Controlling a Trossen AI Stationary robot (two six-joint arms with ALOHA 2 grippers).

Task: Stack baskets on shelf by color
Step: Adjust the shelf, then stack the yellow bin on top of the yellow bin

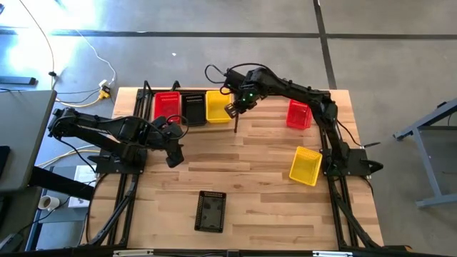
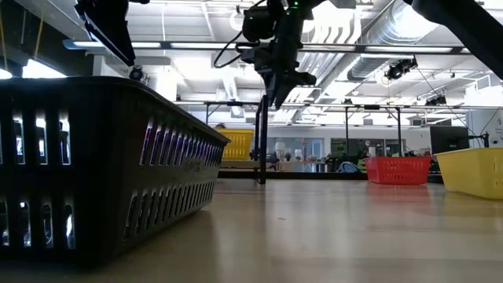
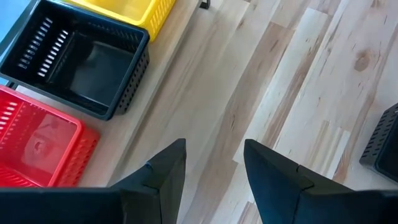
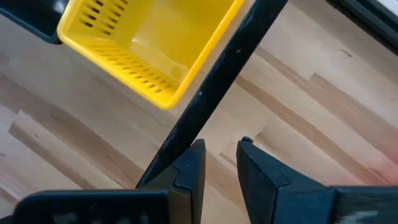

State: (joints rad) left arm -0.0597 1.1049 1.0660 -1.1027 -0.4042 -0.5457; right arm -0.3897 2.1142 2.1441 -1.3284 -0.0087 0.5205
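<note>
On the shelf (image 3: 163,81) at the table's far left, a red basket (image 1: 166,107), a black basket (image 1: 193,108) and a yellow basket (image 1: 218,106) stand side by side on their bottoms. My right gripper (image 1: 238,108) hangs open just right of the yellow basket (image 4: 149,43), above the shelf's black upright post (image 4: 217,81), pointing steeply down with nothing between its fingers. My left gripper (image 1: 173,153) is open over bare tabletop near the shelf, slanting down. Loose on the table sit a red basket (image 1: 298,114), a yellow basket (image 1: 305,165) and a black basket (image 1: 211,211).
The loose black basket (image 2: 102,173) stands near the table's front edge, the loose red one (image 2: 397,169) and yellow one (image 2: 471,173) toward the right side. Bare wood lies in the table's middle (image 1: 243,157). The shelf post (image 2: 261,141) rises close under my right gripper.
</note>
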